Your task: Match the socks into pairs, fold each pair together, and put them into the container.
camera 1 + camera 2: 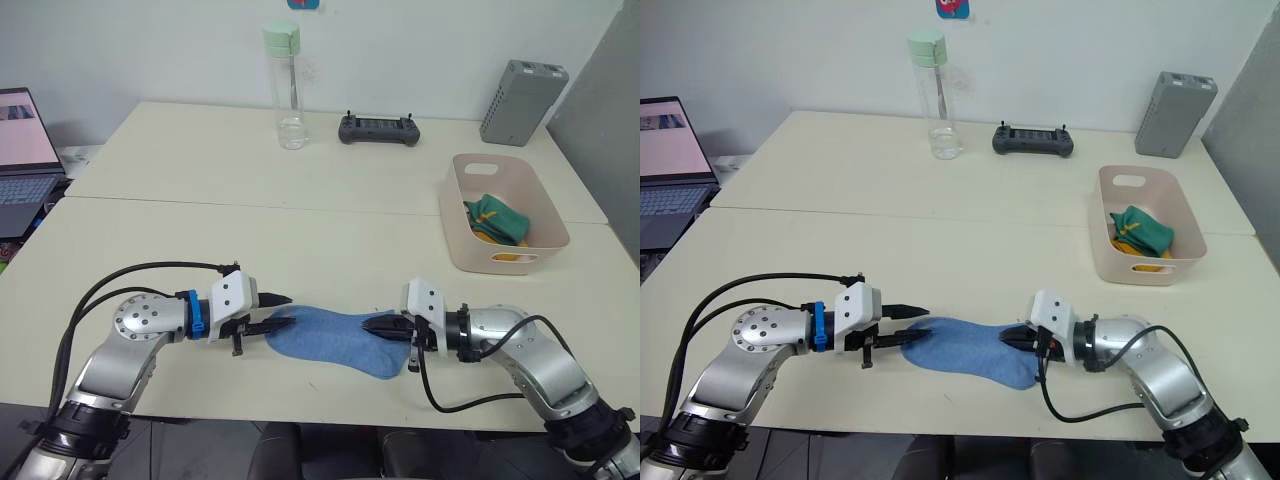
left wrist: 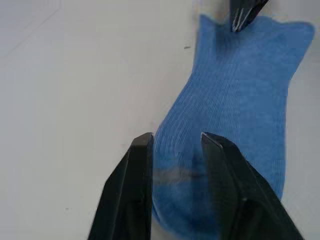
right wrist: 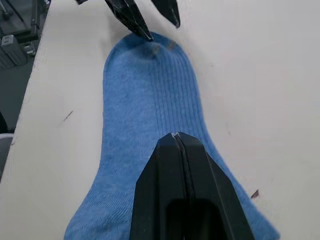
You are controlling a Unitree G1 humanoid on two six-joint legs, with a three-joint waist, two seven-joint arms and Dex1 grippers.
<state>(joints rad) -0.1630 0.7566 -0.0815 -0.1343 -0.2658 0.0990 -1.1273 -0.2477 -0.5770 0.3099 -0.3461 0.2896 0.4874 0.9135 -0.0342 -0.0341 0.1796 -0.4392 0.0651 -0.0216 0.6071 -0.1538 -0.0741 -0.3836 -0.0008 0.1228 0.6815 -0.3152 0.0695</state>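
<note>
Blue sock (image 1: pixel 335 340) flat on table (image 1: pixel 300 250); left gripper (image 2: pixel 176 142) parted over one end, right gripper (image 3: pixel 176 137) pressed closed atop the other; green and yellow socks (image 1: pixel 497 225) inside pink container (image 1: pixel 455 215).

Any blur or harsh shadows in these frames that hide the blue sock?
Left eye view: even light, soft shadow, light blue fabric sock sharp. Left wrist view: left gripper fingers blurred, sock ribbing clear. Right wrist view: right gripper soft-edged, sock readable.
</note>
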